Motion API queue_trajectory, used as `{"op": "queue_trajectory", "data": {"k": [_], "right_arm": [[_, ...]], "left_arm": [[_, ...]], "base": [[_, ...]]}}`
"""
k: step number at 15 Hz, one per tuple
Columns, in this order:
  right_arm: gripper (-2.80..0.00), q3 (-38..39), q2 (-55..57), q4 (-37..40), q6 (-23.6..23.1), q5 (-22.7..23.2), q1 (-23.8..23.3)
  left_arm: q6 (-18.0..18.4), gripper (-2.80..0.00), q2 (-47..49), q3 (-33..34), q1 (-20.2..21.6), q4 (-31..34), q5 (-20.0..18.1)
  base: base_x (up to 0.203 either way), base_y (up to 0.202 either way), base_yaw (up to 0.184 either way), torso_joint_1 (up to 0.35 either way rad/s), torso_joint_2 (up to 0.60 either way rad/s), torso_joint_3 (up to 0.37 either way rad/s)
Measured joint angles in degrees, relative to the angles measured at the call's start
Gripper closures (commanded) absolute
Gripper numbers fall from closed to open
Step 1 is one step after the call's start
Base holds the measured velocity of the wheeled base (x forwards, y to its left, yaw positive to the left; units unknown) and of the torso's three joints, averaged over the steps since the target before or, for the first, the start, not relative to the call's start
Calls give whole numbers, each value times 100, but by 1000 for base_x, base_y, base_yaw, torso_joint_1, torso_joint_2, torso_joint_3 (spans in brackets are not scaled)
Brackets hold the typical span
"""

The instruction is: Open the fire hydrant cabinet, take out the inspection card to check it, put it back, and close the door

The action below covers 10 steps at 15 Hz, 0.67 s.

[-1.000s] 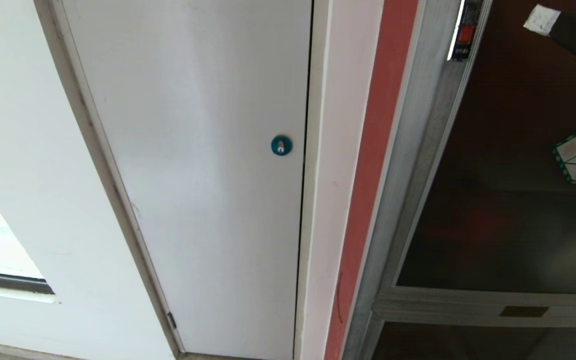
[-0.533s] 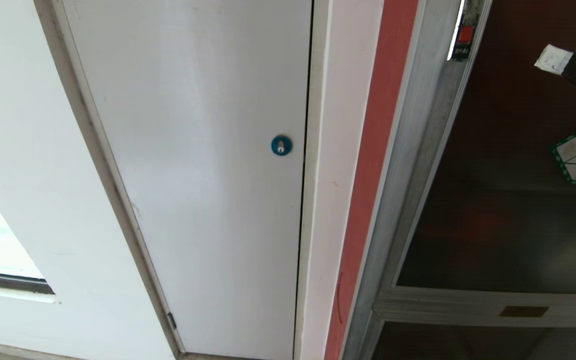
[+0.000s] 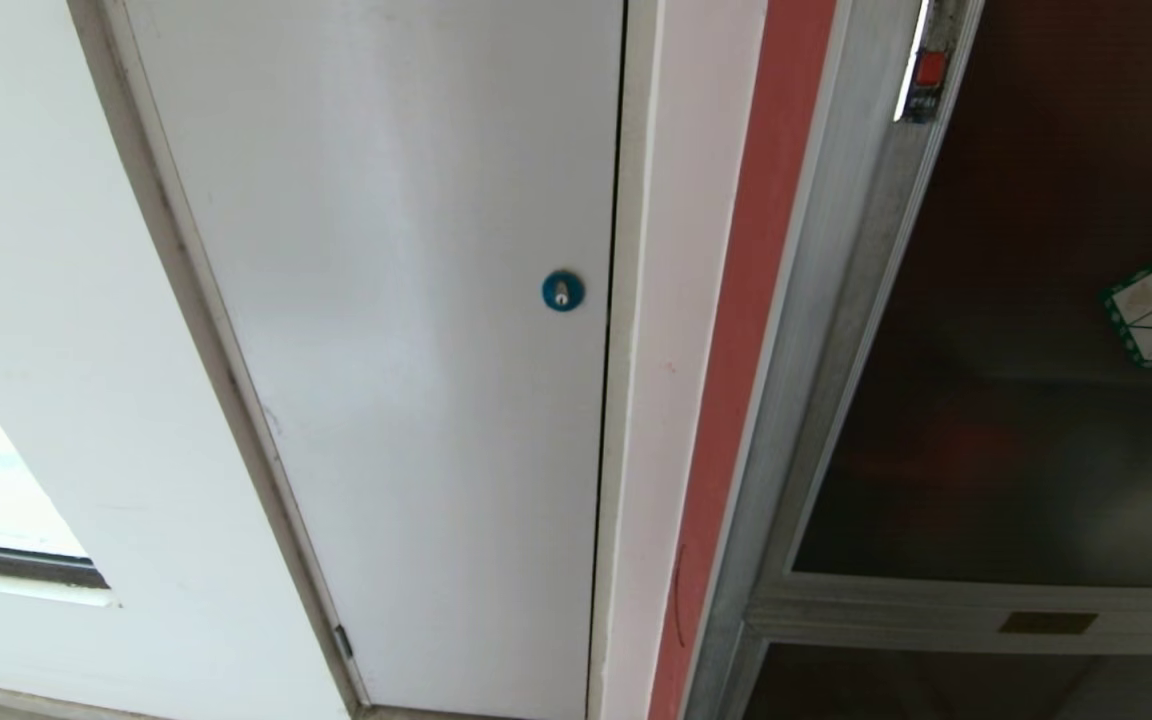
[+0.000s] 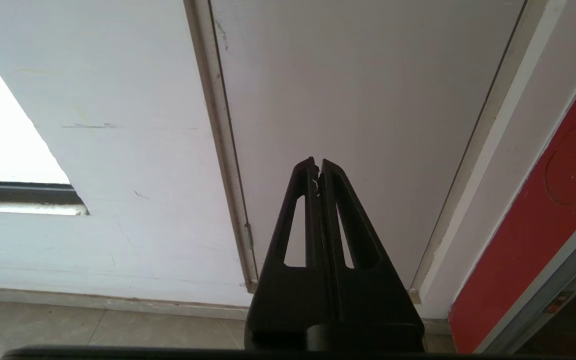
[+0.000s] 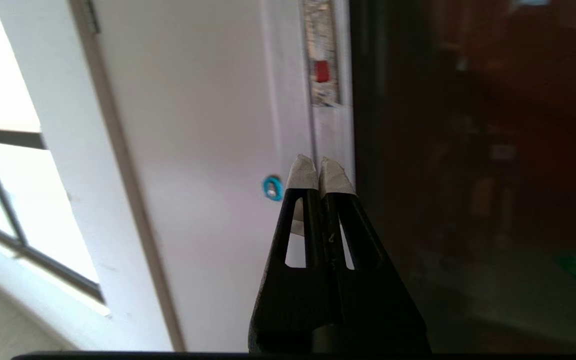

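Right gripper (image 5: 320, 167): clenched, empty, pointing at the door (image 5: 478, 165) frame, red latch (image 5: 322, 71) at twelve o'clock.
Left gripper (image 4: 317, 165): clenched, parked.
Door: seemingly closed.

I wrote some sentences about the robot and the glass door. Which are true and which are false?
1. The door of the fire hydrant cabinet is shut. True.
2. The right gripper is holding the inspection card. False: its taped tips are pressed together with nothing between them, and no card shows.
3. The small red latch sits at the edge of the glass door. True.
4. The round blue lock is on the glass door. False: it is on the plain white door beside the cabinet.
5. The left gripper is wide open. False: it is shut, facing the white door.
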Motion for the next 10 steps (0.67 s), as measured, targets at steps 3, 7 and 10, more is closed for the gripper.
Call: {"op": "queue_trajectory", "data": {"k": [3,7,10], "right_arm": [[0,327,-704,235,29,-78,-471],[0,605,-1826,1009,22,-451,-874],[0,783,-2734,1741,18,-855,-1120]], "left_arm": [[-2,0,0,0,0,0,2],[0,0,0,0,0,0,3],[-2,0,0,0,0,1,2]], "base": [[0,0,0,0,0,0],[0,0,0,0,0,0],[0,0,0,0,0,0]]}}
